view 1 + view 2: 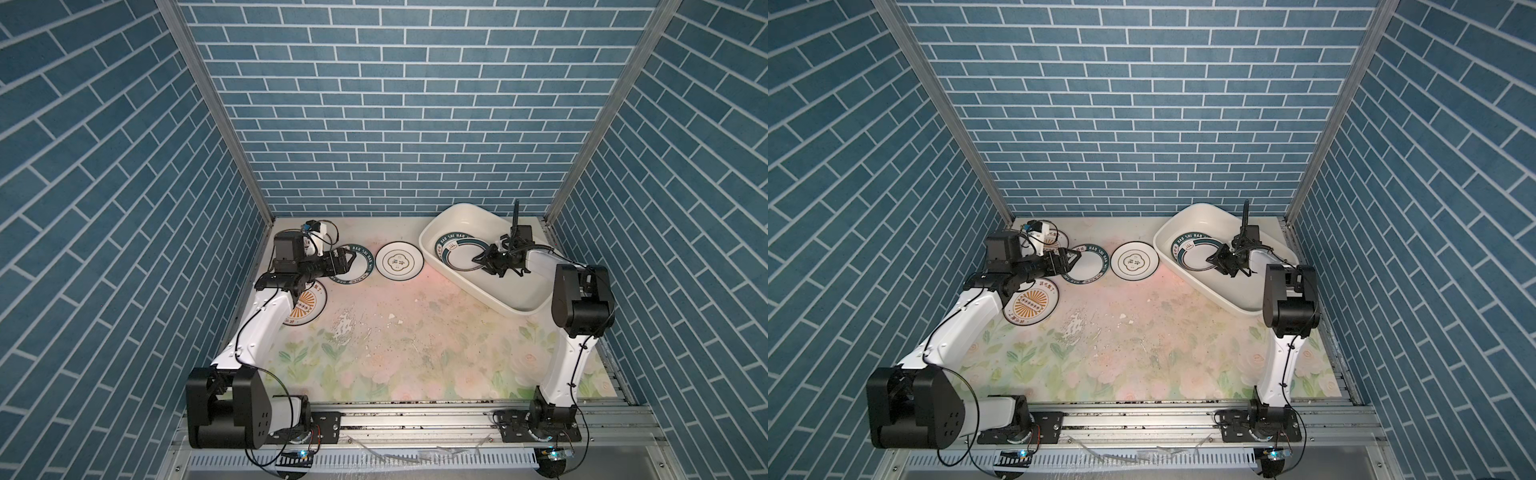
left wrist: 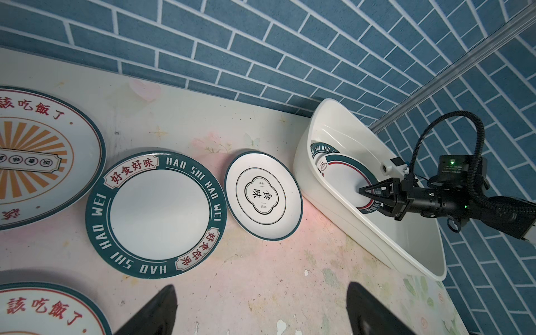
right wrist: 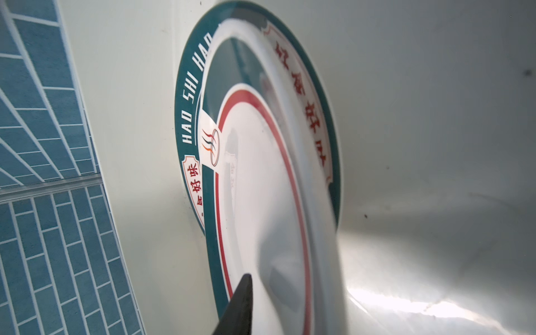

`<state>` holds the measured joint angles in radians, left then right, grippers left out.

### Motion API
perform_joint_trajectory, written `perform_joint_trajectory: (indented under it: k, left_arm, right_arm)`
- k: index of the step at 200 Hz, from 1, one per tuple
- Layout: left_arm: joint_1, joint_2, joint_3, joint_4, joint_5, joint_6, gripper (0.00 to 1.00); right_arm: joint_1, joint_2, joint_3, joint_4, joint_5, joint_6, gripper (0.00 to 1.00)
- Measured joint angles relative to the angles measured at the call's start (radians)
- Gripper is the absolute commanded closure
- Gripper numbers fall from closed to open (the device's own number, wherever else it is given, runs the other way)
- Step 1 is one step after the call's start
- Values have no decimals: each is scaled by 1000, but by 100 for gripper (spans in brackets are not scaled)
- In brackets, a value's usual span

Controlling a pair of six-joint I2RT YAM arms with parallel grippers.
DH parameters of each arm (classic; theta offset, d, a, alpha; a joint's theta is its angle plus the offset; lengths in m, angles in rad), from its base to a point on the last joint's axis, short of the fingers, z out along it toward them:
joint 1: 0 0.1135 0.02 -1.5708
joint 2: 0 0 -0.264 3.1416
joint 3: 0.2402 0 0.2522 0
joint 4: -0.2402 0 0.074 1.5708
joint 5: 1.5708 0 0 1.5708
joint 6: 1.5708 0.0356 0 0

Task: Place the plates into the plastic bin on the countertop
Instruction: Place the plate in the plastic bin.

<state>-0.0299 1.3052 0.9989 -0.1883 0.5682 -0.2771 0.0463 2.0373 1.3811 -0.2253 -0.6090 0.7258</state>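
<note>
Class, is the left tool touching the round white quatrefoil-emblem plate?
Apart. The left wrist view shows the left tool well short of the round white quatrefoil-emblem plate.

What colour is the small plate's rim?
Dark green; the plate shows best in the left wrist view.

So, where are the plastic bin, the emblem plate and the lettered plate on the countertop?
plastic bin [image 1: 525,293]: in a top view, bare inner floor.
emblem plate [image 1: 400,261]: in a top view, central emblem.
lettered plate [image 2: 156,214]: left wrist view, blank white centre.
</note>
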Motion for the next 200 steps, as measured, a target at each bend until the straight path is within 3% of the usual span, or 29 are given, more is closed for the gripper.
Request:
perform_joint_trajectory:
  k: [78,200]
  left_arm:
    - [0,0,-7,6,2,-4,8]
    - [0,0,-16,6,6,-11,7]
  right_arm:
    - [0,-82,0,-99,34,-38,71]
    - [-7,-84,-15,-140,69,-52,82]
